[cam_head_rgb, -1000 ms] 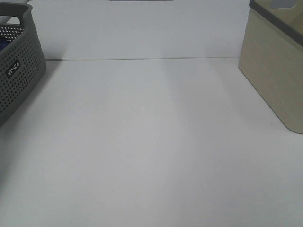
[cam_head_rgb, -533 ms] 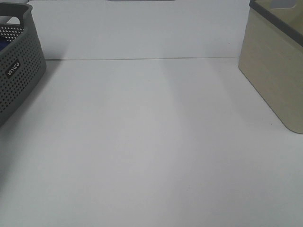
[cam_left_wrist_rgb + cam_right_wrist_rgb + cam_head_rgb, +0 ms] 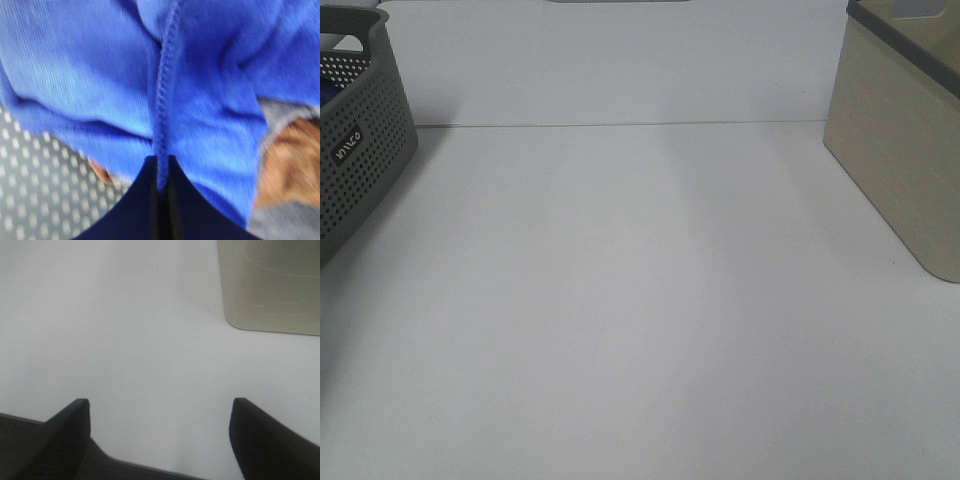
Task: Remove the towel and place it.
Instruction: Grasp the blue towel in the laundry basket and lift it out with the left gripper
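Observation:
The royal-blue towel fills the left wrist view, lying in the grey perforated basket. My left gripper is shut on the towel's stitched hem, its dark fingers pressed together. Only a sliver of blue shows inside the grey basket at the far left of the exterior view. My right gripper is open and empty above the white table. Neither gripper shows in the exterior view.
A beige bin with a grey rim stands at the right; it also shows in the right wrist view. Orange-brown and grey cloth lies under the towel in the basket. White table lies between the containers.

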You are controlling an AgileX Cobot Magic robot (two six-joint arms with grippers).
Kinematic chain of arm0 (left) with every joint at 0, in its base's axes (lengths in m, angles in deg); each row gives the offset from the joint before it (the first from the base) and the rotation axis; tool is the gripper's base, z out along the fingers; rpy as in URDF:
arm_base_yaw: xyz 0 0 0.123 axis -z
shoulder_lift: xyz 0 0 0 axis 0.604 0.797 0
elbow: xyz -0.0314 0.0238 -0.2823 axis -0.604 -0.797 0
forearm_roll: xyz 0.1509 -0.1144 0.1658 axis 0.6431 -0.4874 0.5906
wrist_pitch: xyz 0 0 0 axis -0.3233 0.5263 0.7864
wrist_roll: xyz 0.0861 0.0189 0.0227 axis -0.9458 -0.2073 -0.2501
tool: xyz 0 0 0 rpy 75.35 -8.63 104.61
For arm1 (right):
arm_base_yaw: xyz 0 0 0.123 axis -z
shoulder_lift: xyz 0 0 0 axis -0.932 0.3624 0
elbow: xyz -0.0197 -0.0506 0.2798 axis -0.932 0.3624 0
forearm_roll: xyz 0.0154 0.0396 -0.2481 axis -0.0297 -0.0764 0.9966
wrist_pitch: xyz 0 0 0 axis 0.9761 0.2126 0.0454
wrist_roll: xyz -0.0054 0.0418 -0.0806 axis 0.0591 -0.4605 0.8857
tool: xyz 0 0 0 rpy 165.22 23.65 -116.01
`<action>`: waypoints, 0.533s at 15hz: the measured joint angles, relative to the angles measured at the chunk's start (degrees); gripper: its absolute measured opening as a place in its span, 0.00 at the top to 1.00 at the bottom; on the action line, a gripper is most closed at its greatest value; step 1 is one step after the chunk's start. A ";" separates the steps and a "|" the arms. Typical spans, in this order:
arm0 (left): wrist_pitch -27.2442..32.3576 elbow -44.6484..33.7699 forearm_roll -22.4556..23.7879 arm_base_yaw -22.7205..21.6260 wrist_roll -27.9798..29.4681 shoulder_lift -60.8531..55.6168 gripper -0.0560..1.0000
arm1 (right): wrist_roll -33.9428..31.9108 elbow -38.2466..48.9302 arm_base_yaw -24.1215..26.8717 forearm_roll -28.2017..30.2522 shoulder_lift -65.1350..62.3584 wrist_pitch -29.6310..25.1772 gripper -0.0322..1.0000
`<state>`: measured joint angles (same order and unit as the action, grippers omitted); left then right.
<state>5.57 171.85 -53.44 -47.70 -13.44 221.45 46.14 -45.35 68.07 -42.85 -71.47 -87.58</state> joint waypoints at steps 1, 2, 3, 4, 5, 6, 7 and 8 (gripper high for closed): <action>1.72 0.00 1.09 0.00 2.06 -0.97 0.95 | 0.00 0.00 0.00 0.00 0.00 0.00 0.24; 2.98 0.00 2.58 0.00 3.90 -2.46 0.95 | 0.00 0.00 0.00 0.00 0.00 0.00 0.24; 3.90 0.00 3.21 0.06 5.50 -4.35 0.95 | 0.00 0.00 0.00 0.00 0.00 0.00 0.24; 4.70 0.00 3.32 0.23 7.33 -6.70 0.95 | 0.00 0.00 0.00 0.00 0.00 0.00 0.24; 5.79 0.00 3.38 0.74 9.17 -8.94 0.95 | 0.00 0.00 0.00 0.00 0.00 0.00 0.24; 6.82 0.00 3.38 1.38 10.71 -11.29 0.95 | 0.00 0.00 0.00 0.00 0.00 0.00 0.24; 7.51 0.00 3.09 2.18 12.26 -13.87 0.95 | 0.00 0.00 0.00 0.00 0.00 0.00 0.24; 8.19 0.00 2.86 3.04 13.58 -16.04 0.95 | 0.00 0.00 0.00 0.00 0.00 0.00 0.24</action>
<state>13.76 171.85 -50.58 -44.66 0.13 205.40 46.14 -45.35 68.07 -42.85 -71.47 -87.58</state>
